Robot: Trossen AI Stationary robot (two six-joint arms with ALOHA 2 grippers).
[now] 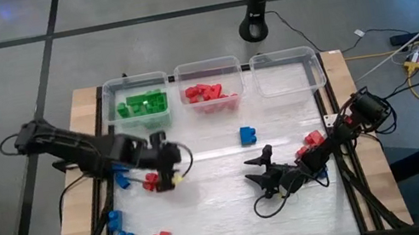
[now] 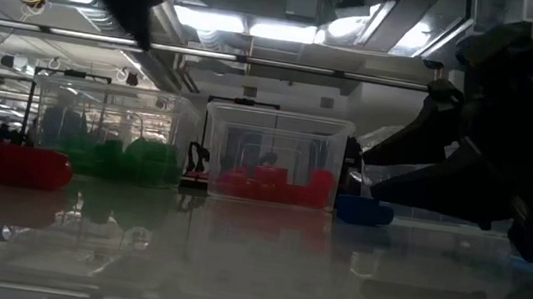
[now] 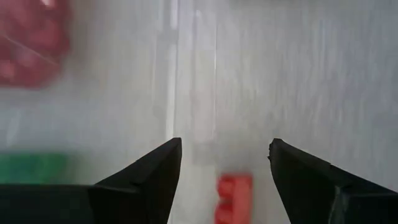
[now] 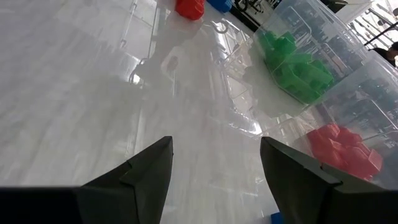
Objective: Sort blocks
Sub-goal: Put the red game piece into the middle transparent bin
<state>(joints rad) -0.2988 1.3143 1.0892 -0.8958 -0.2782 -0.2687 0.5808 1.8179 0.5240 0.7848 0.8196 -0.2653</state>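
The left gripper [image 1: 165, 180] is held with its two dark fingers spread apart and empty, directly over a small red studded plastic brick [image 3: 234, 198] that lies on the white table top [image 1: 217, 211], in the gap between the fingertips and just short of them. For a good pick, the gripper should be lowered straight down until the fingertips flank the brick's two flat sides, and closed only once the brick is centred, so that it is not nudged aside or tipped. A blue studded brick [image 1: 122, 180] sits close beside the gripper's wrist end and should be left undisturbed.

Ahead of the gripper, the clear plastic bin holding red bricks [image 1: 207, 76] is judged the likely destination, with the bin of green bricks [image 1: 136, 96] next to it.

The right gripper [image 1: 264, 170] waits well away across the table, fingers apart and empty, with a lone blue brick [image 1: 248, 135] ahead of it.
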